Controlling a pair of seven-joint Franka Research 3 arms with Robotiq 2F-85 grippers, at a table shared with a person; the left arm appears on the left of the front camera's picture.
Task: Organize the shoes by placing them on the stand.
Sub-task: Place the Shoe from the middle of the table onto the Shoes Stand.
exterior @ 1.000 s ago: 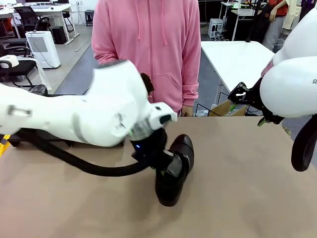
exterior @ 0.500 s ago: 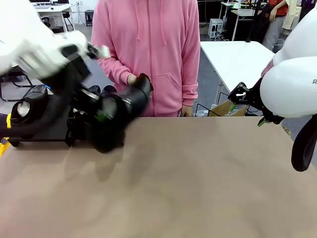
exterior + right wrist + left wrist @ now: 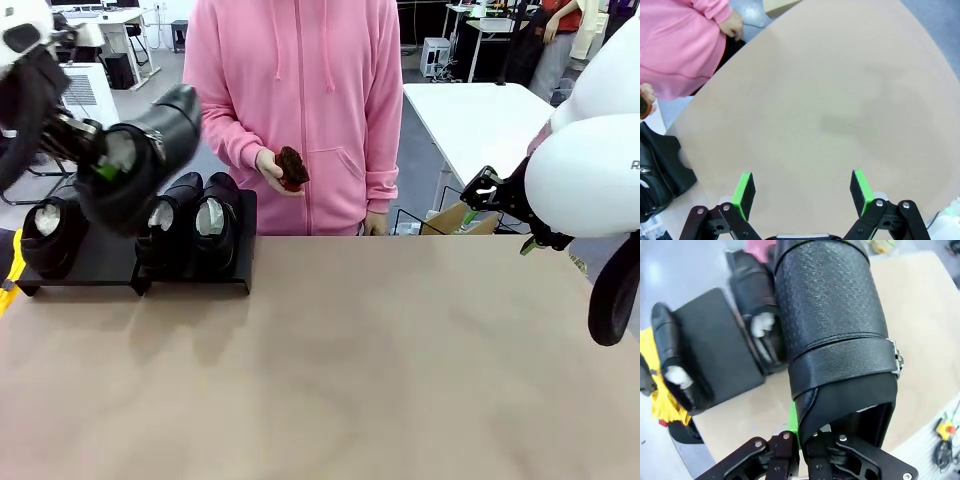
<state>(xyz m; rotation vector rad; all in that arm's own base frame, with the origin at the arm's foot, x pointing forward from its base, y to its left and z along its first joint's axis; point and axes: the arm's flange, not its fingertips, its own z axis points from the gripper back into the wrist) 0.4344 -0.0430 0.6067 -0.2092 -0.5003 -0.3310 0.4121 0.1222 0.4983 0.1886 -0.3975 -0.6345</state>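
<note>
Wide tan worktop (image 3: pixel 380 370), bare across the middle, with a person in a pink top (image 3: pixel 300 100) at the far edge holding a small brown brush (image 3: pixel 291 167). Low black stand (image 3: pixel 120 272) at far left, carrying three shoes: one (image 3: pixel 50 232) on the left platform, two (image 3: pixel 195 225) side by side on the right platform, leaving an open slot between. Fourth shoe (image 3: pixel 140 165) up in the air over that slot, tilted, toe toward the person. Left jaws (image 3: pixel 802 450) pinched shut on the fourth shoe at its heel collar, green pad against the outer side in the wrist view. Right jaws (image 3: pixel 802 192) spread fully wide, holding nothing, hanging above bare worktop well apart from the stand. Main risks, judged from this pose: thin grip on one edge of a heavy, glossy shoe, so likely to swing or slip during lowering; narrow gap on the stand, so easy to knock a neighbour or set the sole half off the platform edge; tilted shoe likely to tip over on release unless levelled first.
</note>
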